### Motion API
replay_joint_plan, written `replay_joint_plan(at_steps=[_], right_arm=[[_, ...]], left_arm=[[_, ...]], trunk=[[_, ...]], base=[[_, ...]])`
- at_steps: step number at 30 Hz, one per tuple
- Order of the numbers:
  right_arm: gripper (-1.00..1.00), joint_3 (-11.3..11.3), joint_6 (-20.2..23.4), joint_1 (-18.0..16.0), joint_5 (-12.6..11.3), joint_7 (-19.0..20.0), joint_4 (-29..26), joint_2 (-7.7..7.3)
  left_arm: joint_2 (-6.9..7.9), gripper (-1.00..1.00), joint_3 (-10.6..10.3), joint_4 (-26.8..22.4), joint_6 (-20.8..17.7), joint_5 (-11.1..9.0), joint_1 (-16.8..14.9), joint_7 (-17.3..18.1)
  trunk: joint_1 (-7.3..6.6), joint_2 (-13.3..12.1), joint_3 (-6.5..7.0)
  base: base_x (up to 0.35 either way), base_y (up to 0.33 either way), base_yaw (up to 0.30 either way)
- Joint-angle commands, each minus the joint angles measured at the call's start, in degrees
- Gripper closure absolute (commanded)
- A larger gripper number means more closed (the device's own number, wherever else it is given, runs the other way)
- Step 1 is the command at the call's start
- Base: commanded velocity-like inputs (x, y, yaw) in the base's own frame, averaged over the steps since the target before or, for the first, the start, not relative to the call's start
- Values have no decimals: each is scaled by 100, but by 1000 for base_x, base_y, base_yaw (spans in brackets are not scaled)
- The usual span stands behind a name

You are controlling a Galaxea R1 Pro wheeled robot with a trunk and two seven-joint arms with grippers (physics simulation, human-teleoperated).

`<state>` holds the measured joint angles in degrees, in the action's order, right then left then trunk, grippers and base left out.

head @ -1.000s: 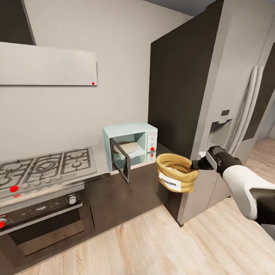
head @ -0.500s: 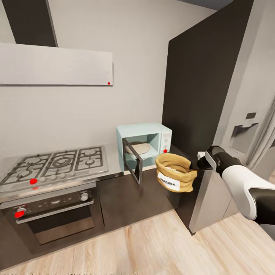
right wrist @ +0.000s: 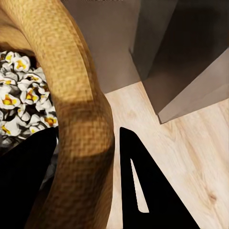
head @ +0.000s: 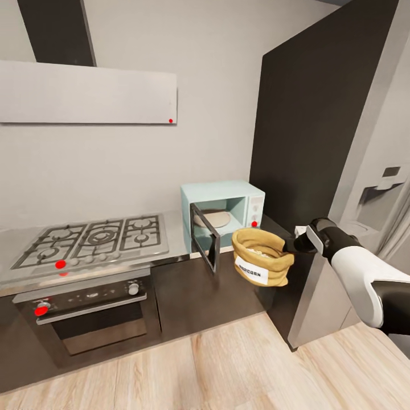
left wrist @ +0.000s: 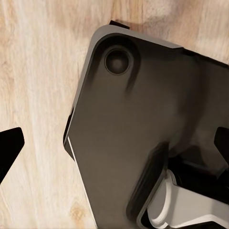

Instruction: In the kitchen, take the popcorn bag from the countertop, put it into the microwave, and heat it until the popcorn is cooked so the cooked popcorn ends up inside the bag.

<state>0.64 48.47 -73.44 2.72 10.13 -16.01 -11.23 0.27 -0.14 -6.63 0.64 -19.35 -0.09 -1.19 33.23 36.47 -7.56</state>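
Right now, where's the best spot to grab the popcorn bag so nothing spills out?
Grab the popcorn bag by its thick rolled rim, coming in from the side. The right pincer does just that: one finger inside the mouth, the other outside the rim. The rim is firm enough to pinch, and a side hold keeps the sack upright with the popcorn inside.

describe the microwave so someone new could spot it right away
Find the tall dark panel beside the silver fridge. Left of it, on the countertop, sits the microwave: a small mint-blue box, door swung open, unlike the dark built-in oven below the hob.
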Motion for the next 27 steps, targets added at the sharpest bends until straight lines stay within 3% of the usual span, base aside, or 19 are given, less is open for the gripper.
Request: replay_joint_plan(at_steps=[1, 8, 11, 14, 19, 27], right_arm=[[100, 4, 23, -4, 26, 35, -8, -2], [100, -17, -53, -4, 25, 42, -27, 4], [100, -29, -73, -4, 18, 40, -289, 27], [100, -44, -70, -4, 18, 35, -424, 213], [100, -52, -64, -4, 14, 35, -463, 269], [100, -56, -57, -4, 11, 42, -465, 261]], left_arm=[[-1, -100, -4, -5, 7, -25, 0, -12], [-1, -100, 0, -5, 7, -25, 0, -12], [-1, -100, -2, -5, 7, -25, 0, -12], [-1, -100, -3, -5, 7, -25, -2, -12], [-1, -100, 0, -34, 6, -31, 0, -12], [-1, -100, -12, -17, 7, 3, 0, -12]], trunk=[[2, 8, -10], [2, 8, -10], [2, 8, -10], [2, 8, -10], [2, 8, -10], [2, 8, -10]], base=[[0, 0, 4], [0, 0, 0], [0, 0, 0], [0, 0, 0], [17, 0, 0], [290, 0, 0]])
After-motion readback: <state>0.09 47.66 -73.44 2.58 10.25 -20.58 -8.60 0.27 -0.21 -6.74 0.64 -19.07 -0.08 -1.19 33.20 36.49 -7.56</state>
